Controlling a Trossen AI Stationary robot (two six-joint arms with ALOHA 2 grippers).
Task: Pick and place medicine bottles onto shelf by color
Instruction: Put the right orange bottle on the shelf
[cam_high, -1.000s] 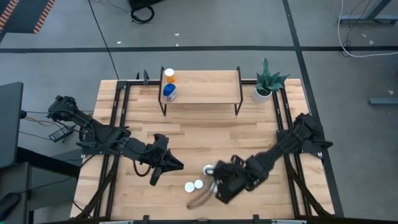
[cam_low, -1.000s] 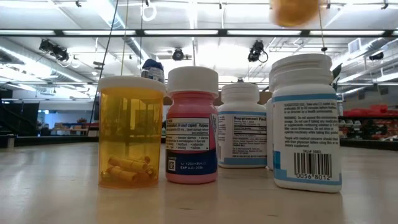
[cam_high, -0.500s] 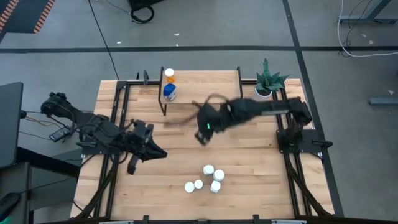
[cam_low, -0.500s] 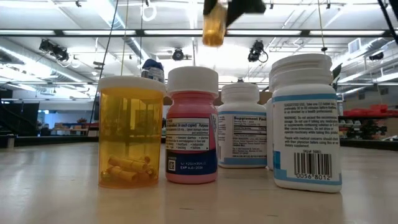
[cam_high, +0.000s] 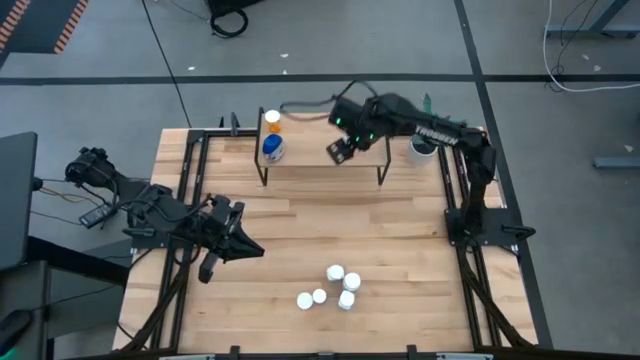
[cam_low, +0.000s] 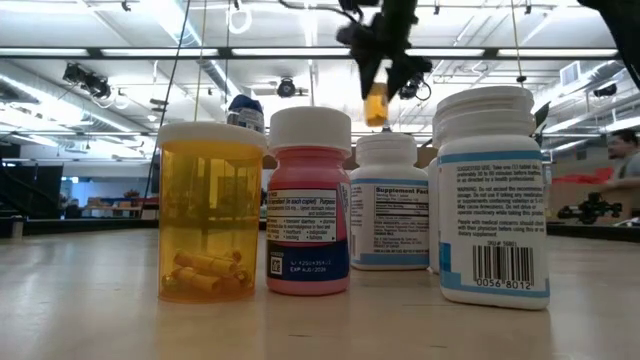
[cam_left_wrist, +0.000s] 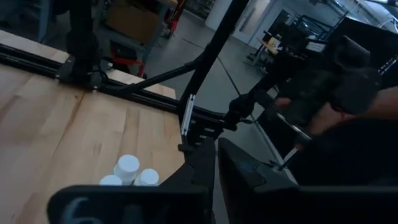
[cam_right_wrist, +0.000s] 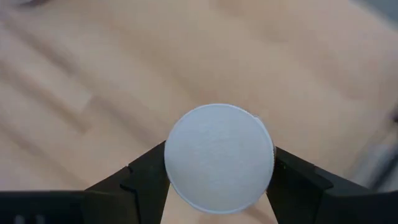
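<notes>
Over the light-wood shelf (cam_high: 320, 140) at the table's far side hangs my right gripper (cam_high: 338, 152), shut on an orange medicine bottle (cam_low: 375, 105) with a white cap. On the shelf's left end an orange bottle (cam_high: 272, 122) and a blue one (cam_high: 272, 148) stand on their bases. Several white-capped bottles (cam_high: 333, 286) stand in a cluster near the table's front edge. In the low view these show as an orange (cam_low: 210, 215), a pink (cam_low: 310, 205) and white ones (cam_low: 490, 200). My left gripper (cam_high: 245, 248) waits shut over the table's left part, holding nothing. My right gripper pinches the bottle's white cap (cam_right_wrist: 219, 158) between its two fingers, one on each side of the cap's rim. The fingers come from above, slanting down. The bottle hangs upright below them (cam_low: 375, 108), lifted clear above the shelf board.
A potted green plant (cam_high: 428, 130) stands at the far right beside the shelf, partly behind my right arm. The shelf's middle and right part is bare wood (cam_high: 350, 128). Black frame rails (cam_high: 190, 180) run along the table's left and right sides.
My right gripper has swung fast from the cluster near the front edge up and toward the far edge, carrying the orange bottle; it now hangs over the shelf. My left gripper has drawn back a little toward the table's left edge.
</notes>
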